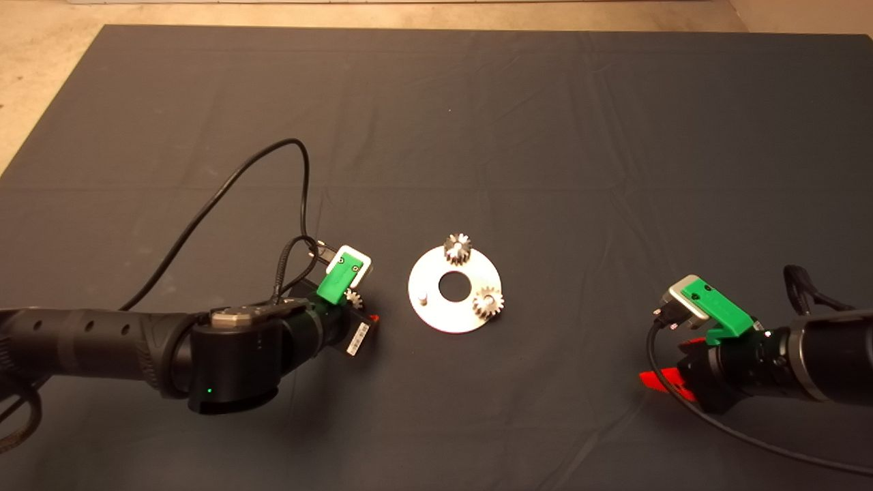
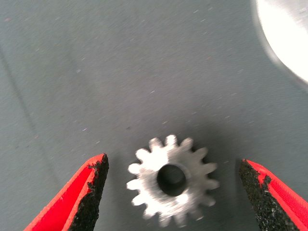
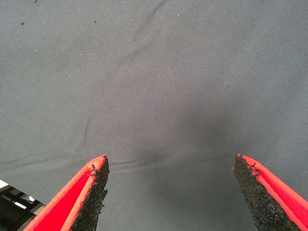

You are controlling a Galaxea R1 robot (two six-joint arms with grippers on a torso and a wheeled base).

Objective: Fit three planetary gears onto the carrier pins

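1. The left gripper (image 2: 171,192) reaches in low from the counter's left edge, jaws apart astride 1 small silvery toothed gear (image 2: 171,185) lying on the dark mat (image 1: 436,123).
2. 2 matching gears sit on the flat shiny metal disc (image 1: 436,310); 1 short silver pin (image 1: 423,298) stands bare.
3. The right gripper (image 3: 171,192) hovers near the right edge, jaws apart.

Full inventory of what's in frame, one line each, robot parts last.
planetary gears: 3, silvery-grey; two seated on pins of the disc, one loose on the mat left of the disc, between the left gripper's open fingers.
carrier disc: 1, shiny silver with a central hole, mid-mat.
bare carrier pin: 1, silver, on the disc's left side, no gear on it.
mat: 1, dark grey, covers the table.
cable: black, loops from the left arm over the mat.
left gripper: green with red fingers, open around the loose gear.
right gripper: green with red fingers, open over bare mat at the right edge.
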